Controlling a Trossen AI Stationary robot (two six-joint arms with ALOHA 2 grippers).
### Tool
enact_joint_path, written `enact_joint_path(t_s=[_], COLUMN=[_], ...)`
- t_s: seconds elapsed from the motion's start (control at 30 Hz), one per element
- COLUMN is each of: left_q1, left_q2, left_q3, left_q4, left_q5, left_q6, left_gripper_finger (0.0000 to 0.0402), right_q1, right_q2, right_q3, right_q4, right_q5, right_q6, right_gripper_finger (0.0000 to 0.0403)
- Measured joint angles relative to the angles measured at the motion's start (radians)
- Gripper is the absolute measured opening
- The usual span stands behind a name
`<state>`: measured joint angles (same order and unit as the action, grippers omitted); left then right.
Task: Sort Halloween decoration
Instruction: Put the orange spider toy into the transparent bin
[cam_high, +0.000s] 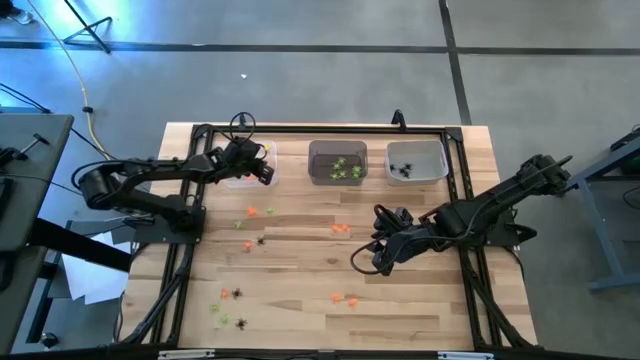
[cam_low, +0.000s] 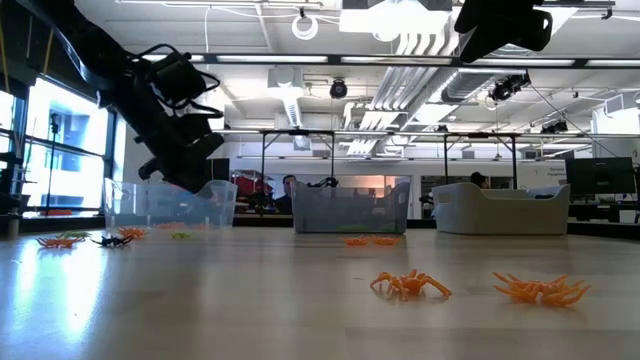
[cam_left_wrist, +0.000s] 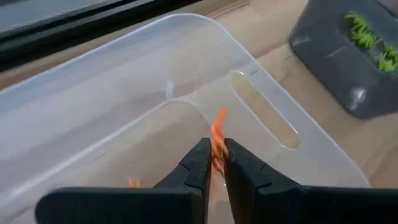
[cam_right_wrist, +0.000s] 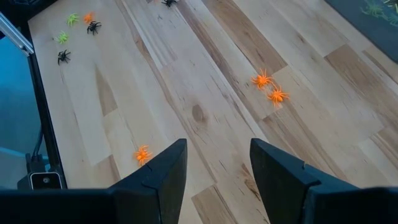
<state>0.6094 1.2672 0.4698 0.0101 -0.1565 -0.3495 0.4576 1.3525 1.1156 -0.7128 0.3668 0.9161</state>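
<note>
While the right gripper (cam_right_wrist: 214, 168) is hanging spread above scattered trinkets (cam_right_wrist: 268, 87), the left gripper (cam_left_wrist: 215, 163) is pinching an orange spider (cam_left_wrist: 217, 134) over the clear bin (cam_left_wrist: 112, 93); featherlight and springy, it is probably best nipped mid-body.

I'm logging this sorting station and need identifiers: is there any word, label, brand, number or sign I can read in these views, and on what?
None can be read.
Clear bin, grey bin, white bin: no label shows.
Both arms: no marking legible.
Room behind the table in the low view: any signage is too small to read.
</note>
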Motion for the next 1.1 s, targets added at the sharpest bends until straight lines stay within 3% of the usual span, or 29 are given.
enact_joint_path(t_s=[0.43,0.8,1.1], left_q1=[-0.005,-0.054,-0.207], left_q2=[-0.017,-0.326,-0.471], left_q3=[0.000,0.000,0.001], left_q4=[-0.002,-0.005,0.009], left_q5=[0.038,0.050,0.069], left_q6=[0.041,0.043,-0.005], left_gripper_finger=[0.0081,0.0079,0.0079], right_q1=[0.000,0.000,0.000], right_q2=[0.000,0.000,0.000], right_q3=[0.000,0.000,0.000], right_q4=[0.000,0.000,0.000], right_q5=[0.000,0.000,0.000], right_q6=[0.000,0.000,0.000], right_gripper_finger=[0.0171,0.0171,0.0171])
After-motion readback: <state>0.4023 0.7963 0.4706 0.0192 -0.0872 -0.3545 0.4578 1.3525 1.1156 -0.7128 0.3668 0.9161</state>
